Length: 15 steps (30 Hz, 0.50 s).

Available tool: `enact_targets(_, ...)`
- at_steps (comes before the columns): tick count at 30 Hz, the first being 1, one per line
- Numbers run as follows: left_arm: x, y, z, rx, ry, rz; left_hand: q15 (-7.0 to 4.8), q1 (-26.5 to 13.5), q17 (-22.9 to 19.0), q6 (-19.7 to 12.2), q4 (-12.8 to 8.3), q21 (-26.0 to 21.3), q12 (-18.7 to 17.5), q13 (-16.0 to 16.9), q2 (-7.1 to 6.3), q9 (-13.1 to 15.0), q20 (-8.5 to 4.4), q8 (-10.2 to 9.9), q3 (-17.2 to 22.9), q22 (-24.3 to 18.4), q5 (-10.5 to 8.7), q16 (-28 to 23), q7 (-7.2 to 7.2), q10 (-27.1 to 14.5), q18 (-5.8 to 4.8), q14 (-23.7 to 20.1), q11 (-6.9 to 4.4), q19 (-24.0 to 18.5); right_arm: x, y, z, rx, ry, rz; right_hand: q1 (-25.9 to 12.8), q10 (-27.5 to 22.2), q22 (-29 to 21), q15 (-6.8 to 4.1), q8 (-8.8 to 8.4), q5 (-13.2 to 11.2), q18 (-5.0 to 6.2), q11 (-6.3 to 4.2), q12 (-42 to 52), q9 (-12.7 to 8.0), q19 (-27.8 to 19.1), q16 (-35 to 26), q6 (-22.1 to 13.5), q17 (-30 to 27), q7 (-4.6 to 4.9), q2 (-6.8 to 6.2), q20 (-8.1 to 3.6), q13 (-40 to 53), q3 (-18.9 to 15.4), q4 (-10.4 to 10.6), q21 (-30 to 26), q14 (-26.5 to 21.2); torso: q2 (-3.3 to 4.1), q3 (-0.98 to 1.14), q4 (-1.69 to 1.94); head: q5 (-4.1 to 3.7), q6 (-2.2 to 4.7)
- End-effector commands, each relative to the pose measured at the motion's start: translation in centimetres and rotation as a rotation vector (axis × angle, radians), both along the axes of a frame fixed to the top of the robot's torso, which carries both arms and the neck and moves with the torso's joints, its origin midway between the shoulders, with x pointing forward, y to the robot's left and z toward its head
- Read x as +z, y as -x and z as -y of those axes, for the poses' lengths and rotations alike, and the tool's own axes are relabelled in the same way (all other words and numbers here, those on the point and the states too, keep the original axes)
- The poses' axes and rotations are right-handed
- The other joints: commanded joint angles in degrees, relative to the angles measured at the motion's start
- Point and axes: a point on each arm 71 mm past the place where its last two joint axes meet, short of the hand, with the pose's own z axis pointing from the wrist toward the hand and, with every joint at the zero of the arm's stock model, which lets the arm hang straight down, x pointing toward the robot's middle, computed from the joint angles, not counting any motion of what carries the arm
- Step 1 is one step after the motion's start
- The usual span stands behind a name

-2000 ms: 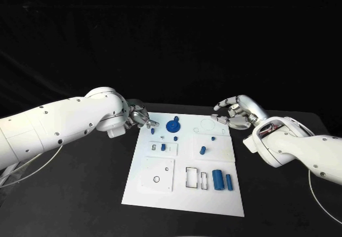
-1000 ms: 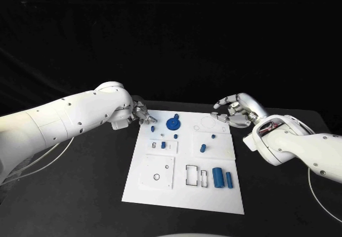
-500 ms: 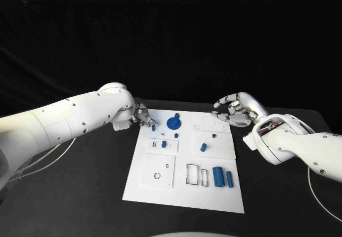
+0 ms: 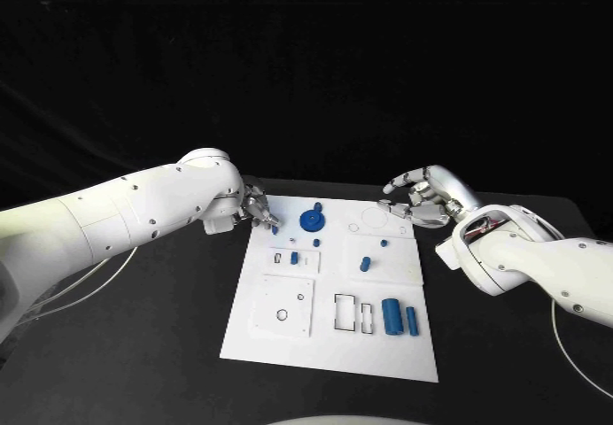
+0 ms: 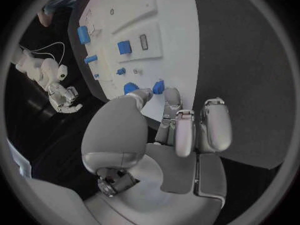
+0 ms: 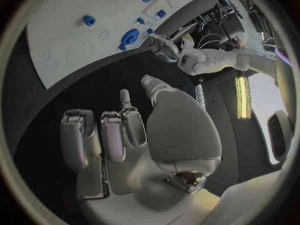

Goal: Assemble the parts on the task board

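Left hand: silver many-fingered left hand (image 4: 254,211) at the far left corner of the flat white task board (image 4: 283,350); its fingertips (image 5: 172,96) reach down beside a small blue peg (image 4: 275,228) at that corner, whether they actually pinch it I cannot tell
Left hand, wrist view: thumb and a finger point at the small blue peg (image 5: 158,87), tips just beside it, contact unclear
Right hand: silver many-fingered right hand (image 4: 422,199) hovers over the far right corner of the board, fingers loosely curled and apart, nothing in it
Right hand, wrist view: empty palm (image 6: 134,135) above the black table (image 6: 81,90), clear of the board (image 6: 69,20)
Task board: lies flat in the middle of the black table (image 4: 141,354), long side running away from the robot
Blue round gear-like part (image 4: 311,221): far end of the board, just right of the small peg
Blue oval part (image 4: 366,263): on the raised square plate at middle right
Small blue block (image 4: 294,258): on the small plate at middle left, beside a rectangular slot
Large blue cylinder (image 4: 391,316): near right end of the board, lying along it
Slim blue cylinder (image 4: 411,320): just right of the large one, parallel, close but apart
Empty rectangular slots (image 4: 345,312): just left of the large cylinder
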Motion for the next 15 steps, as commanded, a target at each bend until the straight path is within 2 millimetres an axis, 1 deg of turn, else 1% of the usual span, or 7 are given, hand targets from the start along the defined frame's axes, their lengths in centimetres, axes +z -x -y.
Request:
enact_targets(1,-0.07,0.09,0.36,-0.017,0.012,-0.012,-0.42,1.43,12.59,0.36,-0.31,0.39,0.28,-0.11,0.09,-0.07,-0.12,0.48,0.60,0.16,-0.22,0.25,-0.31,0.24,-0.34,5.23,-0.20,0.26,-0.05,0.04,-0.17,0.015,0.008,0.000,-0.23,-0.12,11.19,-0.19,0.27,0.21,1.11,-0.20,-0.08,-0.05,2.57,-0.30,-0.04,5.54,-0.20,0.50,-0.02,5.52,-0.03,0.40,-0.08,3.87,0.02,-0.02,0.02,-0.06,-0.06)
enact_targets(4,-0.09,0.11,0.45,-0.017,0.022,-0.015,-0.54,3.70,12.69,0.34,-0.81,0.43,0.30,-0.13,0.70,-0.09,-0.21,0.72,1.72,0.28,-0.25,0.29,-0.44,0.35,-0.37,5.26,-0.34,0.27,-0.05,0.04,-0.18,0.015,0.008,0.000,-0.19,-0.14,11.23,-0.19,0.29,0.30,1.10,-0.21,-0.11,-0.05,2.61,-0.31,-0.02,5.51,-0.20,0.53,-0.03,5.48,-0.01,0.42,-0.03,3.86,0.04,-0.01,0.01,-0.08,-0.10)
enact_targets(8,-0.11,0.10,0.53,-0.017,0.035,-0.015,-0.62,5.73,12.81,0.28,-1.39,0.50,0.27,-0.22,1.13,-0.07,-0.26,1.01,2.87,0.45,-0.59,0.35,-0.55,0.44,-0.40,5.29,-0.44,0.31,-0.06,0.03,-0.18,0.015,0.008,0.000,-0.15,-0.09,11.25,-0.20,0.31,0.42,1.09,-0.22,-0.05,-0.04,2.63,-0.31,0.00,5.55,-0.21,0.57,-0.03,5.54,0.03,0.43,-0.01,3.87,0.04,-0.04,0.00,-0.05,-0.14)
enact_targets(11,-0.12,0.09,0.53,-0.014,0.045,-0.014,-0.74,8.04,13.03,0.09,-2.53,0.56,0.21,-0.30,1.66,0.05,-0.33,1.39,4.57,0.59,-0.88,0.44,-0.66,0.57,-0.41,5.36,-0.55,0.33,-0.06,0.03,-0.18,0.015,0.008,0.000,-0.15,-0.09,11.25,-0.20,0.31,0.42,1.09,-0.22,-0.05,-0.04,2.63,-0.31,0.00,5.55,-0.21,0.57,-0.03,5.54,0.03,0.43,-0.01,3.87,0.00,-0.03,0.02,0.00,-0.14)
enact_targets(14,-0.13,0.07,0.48,-0.010,0.053,-0.016,-0.74,9.47,13.07,-0.26,-3.46,0.59,0.08,-0.42,1.95,0.19,-0.36,1.67,6.19,0.65,-0.93,0.46,-0.59,0.61,-0.42,5.37,-0.55,0.32,-0.06,0.02,-0.17,0.014,0.008,0.001,-0.10,-0.10,11.22,-0.21,0.34,0.54,1.10,-0.23,-0.08,-0.04,2.60,-0.30,0.02,5.57,-0.21,0.59,-0.04,5.51,0.05,0.43,-0.06,3.88,-0.01,-0.03,0.03,0.00,-0.14)
enact_targets(15,-0.13,0.07,0.45,-0.008,0.055,-0.016,-0.72,10.21,13.07,-0.44,-4.11,0.61,0.00,-0.48,2.07,0.35,-0.35,1.95,7.44,0.70,-0.87,0.46,-0.54,0.67,-0.43,5.37,-0.51,0.33,-0.06,0.02,-0.17,0.014,0.008,0.001,-0.10,-0.10,11.22,-0.21,0.34,0.54,1.10,-0.23,-0.08,-0.04,2.60,-0.30,0.02,5.57,-0.21,0.59,-0.04,5.51,0.05,0.43,-0.06,3.88,-0.01,-0.03,0.04,-0.01,-0.14)
